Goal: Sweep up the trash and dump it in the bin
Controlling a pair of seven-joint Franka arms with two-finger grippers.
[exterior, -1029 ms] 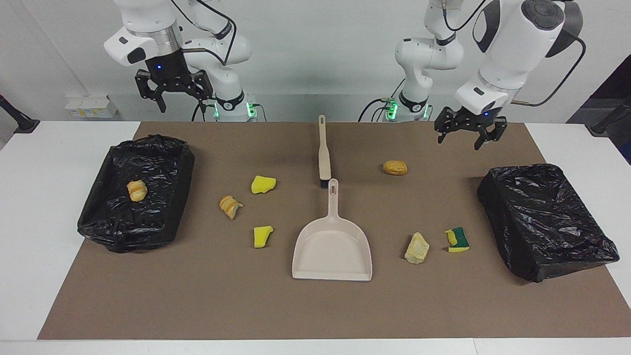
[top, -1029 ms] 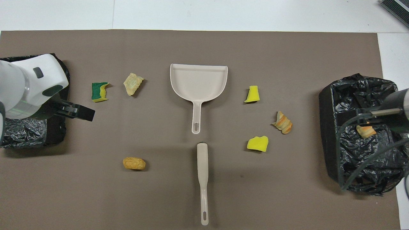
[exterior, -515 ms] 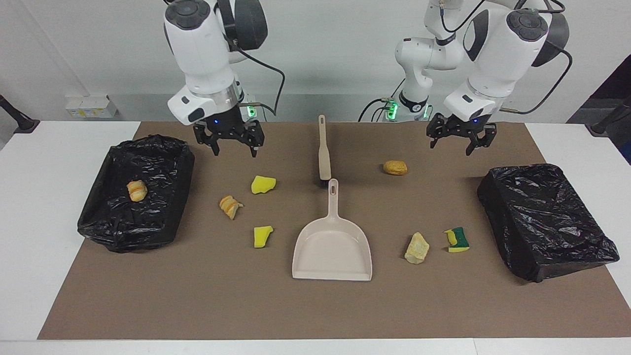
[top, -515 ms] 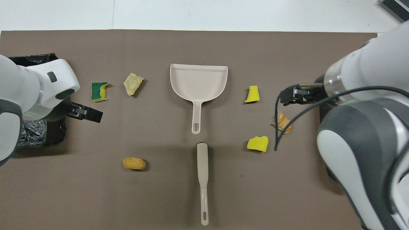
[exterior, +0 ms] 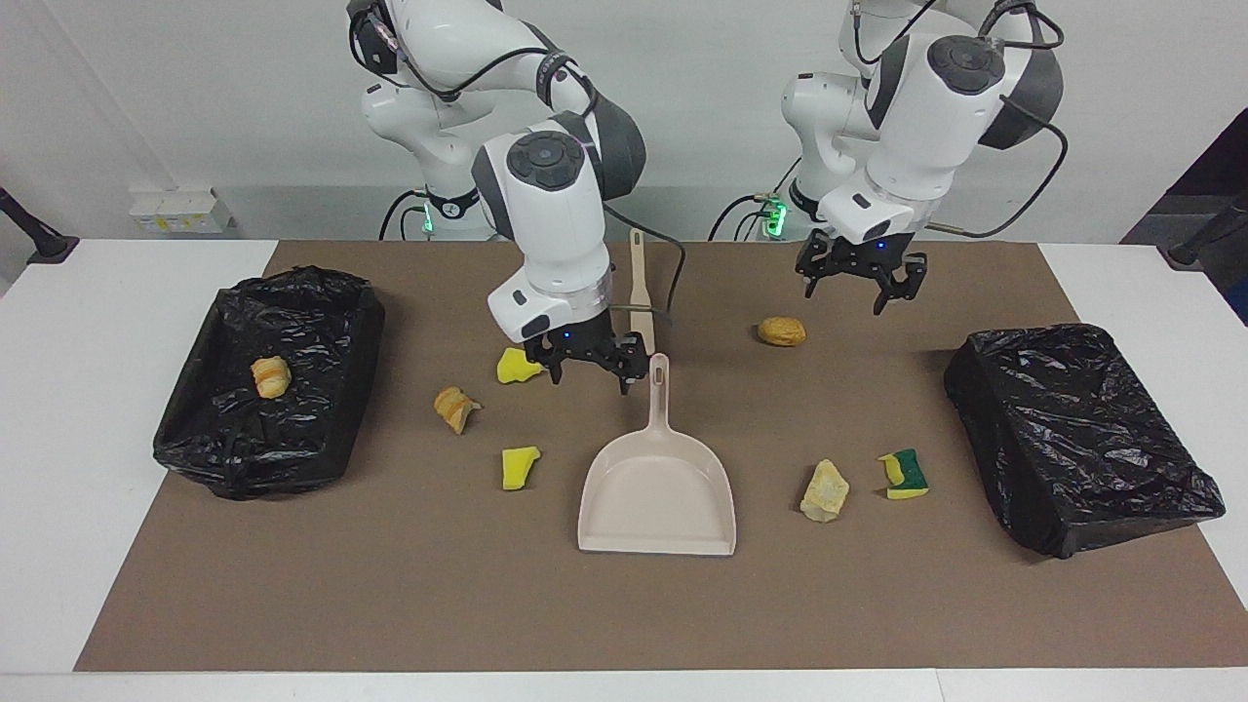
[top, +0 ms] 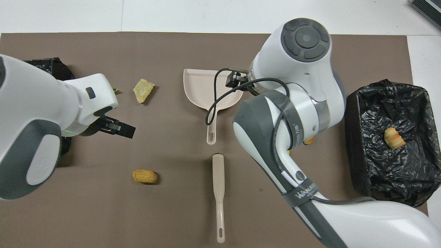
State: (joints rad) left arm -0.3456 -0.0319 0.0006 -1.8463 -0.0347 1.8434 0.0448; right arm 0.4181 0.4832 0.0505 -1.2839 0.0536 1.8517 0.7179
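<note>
One bread piece (exterior: 271,376) lies in a bin (exterior: 195,444); six scraps remain around the dustpan (exterior: 657,492). Right gripper (exterior: 591,359), released, hangs beside its handle; left gripper (exterior: 858,278), released, above the bare mat.

The dustpan (exterior: 657,492) lies mid-table, the brush (exterior: 641,292) nearer the robots, in line with its handle. A lined bin (exterior: 269,380) sits at each end; one holds a bread piece (exterior: 271,376).

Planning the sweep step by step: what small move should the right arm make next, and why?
Probably lower the right gripper onto the beige plastic dustpan's handle and close. Its jaws are open and empty, hanging just beside that handle, and the dustpan lies untouched on the brown mat.
</note>
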